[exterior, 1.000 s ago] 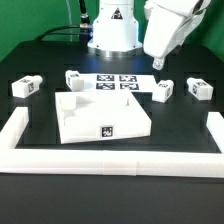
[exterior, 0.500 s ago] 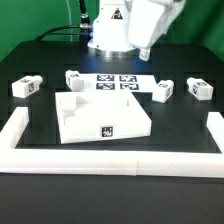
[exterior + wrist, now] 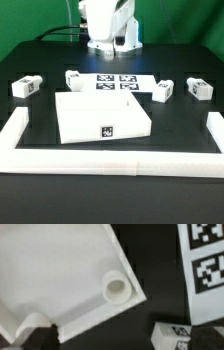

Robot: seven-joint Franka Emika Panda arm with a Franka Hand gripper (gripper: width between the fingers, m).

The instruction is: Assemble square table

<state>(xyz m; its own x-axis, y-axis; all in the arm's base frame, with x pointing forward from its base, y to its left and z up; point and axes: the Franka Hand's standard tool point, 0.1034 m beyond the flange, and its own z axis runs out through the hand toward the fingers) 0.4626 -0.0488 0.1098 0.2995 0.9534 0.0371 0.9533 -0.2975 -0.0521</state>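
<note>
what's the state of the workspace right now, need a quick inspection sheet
surface: black table, edged by a low white border wall
job's things: tabletop lies flat with no legs fitted; four legs lie loose and apart from it
clutter: nothing seen; only the marker board behind the tabletop
grippers: gripper open, holding nothing, above a tabletop corner
cables: several cables beside the robot base
surroundings: green backdrop

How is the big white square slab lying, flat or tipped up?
Flat: the slab rests level on the black table, its broad face up, with nothing propping any edge.
</note>
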